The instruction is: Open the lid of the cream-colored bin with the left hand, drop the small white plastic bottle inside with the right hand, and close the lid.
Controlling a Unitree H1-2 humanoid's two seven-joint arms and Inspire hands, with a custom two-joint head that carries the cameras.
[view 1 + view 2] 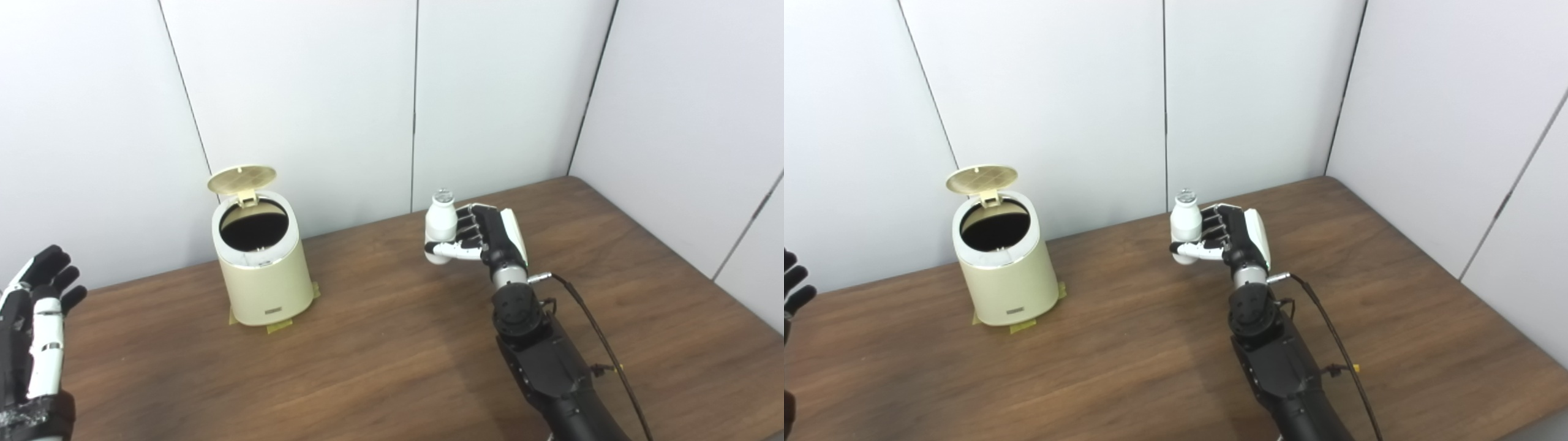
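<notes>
Left hand: black-and-white robot hand [33, 324] at the near left edge, raised above the brown wood-grain worktop [380, 361], fingers spread, holding nothing; well apart from the bin.
Right hand: black-and-white robot hand [484, 236] on a dark forearm rising from the bottom right, fingers wrapped round the bottle, lifted clear of the worktop.
Bottle: small white plastic bottle [440, 225] with a pale cap, long axis upright, gripped about its lower body.
Bin: cream-coloured round plastic bin [263, 275] with yellow tape at its foot, standing to the left.
Lid: round cream flip lid [241, 179], tipped up on its rear hinge; dark mouth exposed.
Key relation: the bin's mouth lies well left of the bottle and higher up.
Step judged: carry leftward over the mouth, then release.
</notes>
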